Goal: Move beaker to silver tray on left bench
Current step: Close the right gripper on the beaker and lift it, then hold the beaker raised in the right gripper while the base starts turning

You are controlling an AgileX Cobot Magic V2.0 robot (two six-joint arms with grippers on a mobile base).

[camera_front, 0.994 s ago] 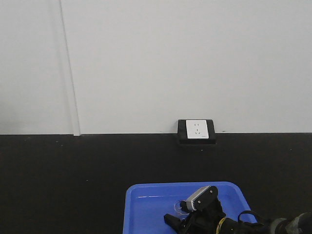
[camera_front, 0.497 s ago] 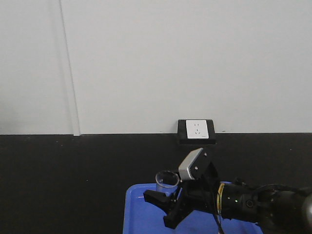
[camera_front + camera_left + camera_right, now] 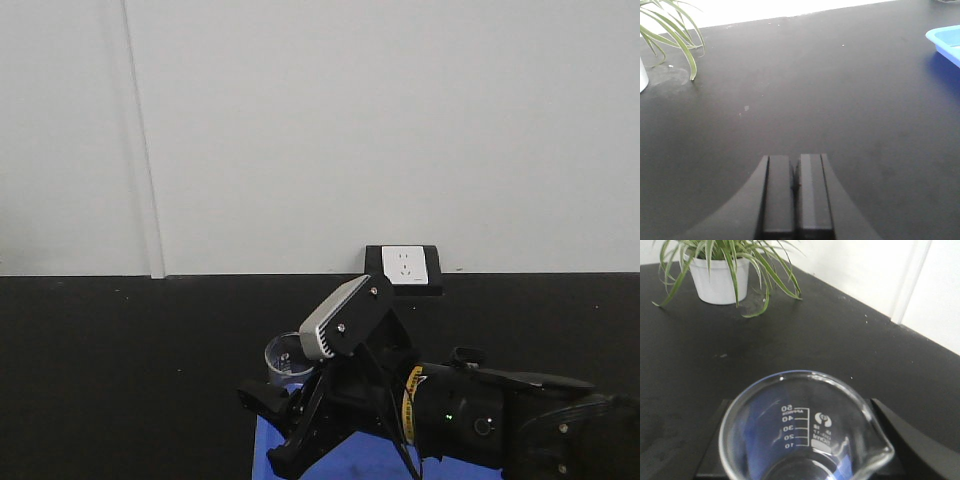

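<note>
My right gripper (image 3: 277, 420) is shut on the beaker (image 3: 285, 358), a small clear glass one with printed volume marks. It holds the beaker upright in the air, above the left edge of the bright blue tray (image 3: 345, 462). In the right wrist view the beaker (image 3: 805, 430) fills the gap between the two black fingers (image 3: 900, 435). My left gripper (image 3: 796, 175) is shut and empty, low over the matte black bench top (image 3: 790, 90). The silver tray is out of view.
A potted plant with long green leaves stands in a white pot (image 3: 720, 275) on the bench, and its leaves (image 3: 675, 30) show at the far left of the left wrist view. A corner of the blue tray (image 3: 946, 40) lies to the right. A wall socket (image 3: 404, 268) sits at the bench's back edge.
My right gripper has risen out of the blue tray with the beaker and carried it up and to the left.
</note>
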